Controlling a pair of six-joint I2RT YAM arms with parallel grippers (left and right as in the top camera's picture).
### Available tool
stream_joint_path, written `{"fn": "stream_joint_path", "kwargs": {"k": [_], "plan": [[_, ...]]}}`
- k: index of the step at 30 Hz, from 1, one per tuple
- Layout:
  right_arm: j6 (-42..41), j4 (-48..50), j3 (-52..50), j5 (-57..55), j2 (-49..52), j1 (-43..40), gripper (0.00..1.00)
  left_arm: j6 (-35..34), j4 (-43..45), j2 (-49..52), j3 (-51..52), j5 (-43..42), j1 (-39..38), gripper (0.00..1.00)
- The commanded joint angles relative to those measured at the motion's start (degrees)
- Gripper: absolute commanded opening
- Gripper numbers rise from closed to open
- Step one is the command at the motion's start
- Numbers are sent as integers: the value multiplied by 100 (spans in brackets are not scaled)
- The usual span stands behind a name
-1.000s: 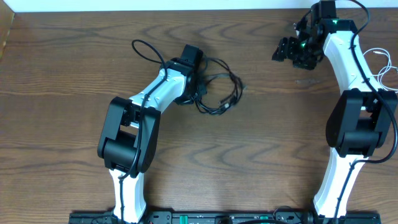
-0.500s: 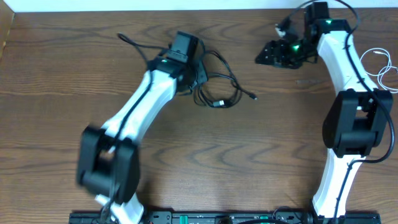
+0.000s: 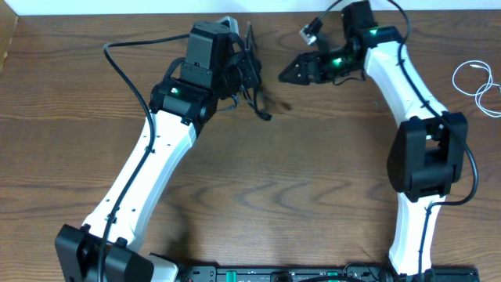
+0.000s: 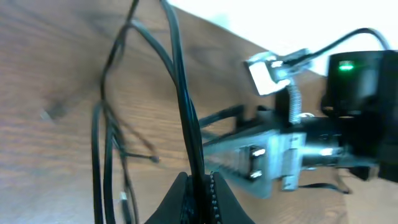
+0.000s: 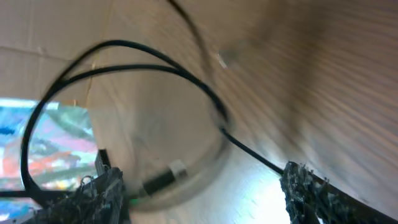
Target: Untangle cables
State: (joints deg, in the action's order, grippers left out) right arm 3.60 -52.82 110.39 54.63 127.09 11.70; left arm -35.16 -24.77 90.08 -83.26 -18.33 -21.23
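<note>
Overhead, the black cable (image 3: 250,78) had been gathered up off the desk (image 3: 313,196), bunched in the clenched left hand (image 4: 199,186). The right hand (image 3: 288,76), released and gaping, had swung in just beside that hand, seemingly ready to pull a strand. The white cable (image 3: 476,84) stayed well apart.

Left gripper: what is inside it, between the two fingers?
The black cable runs between the closed fingers of the left gripper, and more of its loops hang beside it. The fingers cover whatever part of the cable lies deeper inside the grip.
</note>
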Motion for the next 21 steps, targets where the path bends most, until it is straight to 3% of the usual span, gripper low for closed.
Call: {"fn": "stream_joint_path", "kwargs": {"k": [1, 14, 16, 19, 21], "plan": [[-22, 98, -50, 249, 48, 144, 75, -83, 225, -144, -76, -516, -7, 7], [-1023, 590, -50, -1375, 50, 533, 69, -835, 1370, -149, -76, -1947, -7, 7], [-1497, 586, -50, -1998, 50, 612, 62, -929, 1552, -149, -76, -2111, -7, 8], [-2514, 612, -118, -2942, 55, 643, 62, -955, 1915, -181, -76, -2310, 33, 7], [-2717, 710, -225, -3056, 55, 595, 62, -955, 2004, -260, -76, -2308, 120, 7]]}}
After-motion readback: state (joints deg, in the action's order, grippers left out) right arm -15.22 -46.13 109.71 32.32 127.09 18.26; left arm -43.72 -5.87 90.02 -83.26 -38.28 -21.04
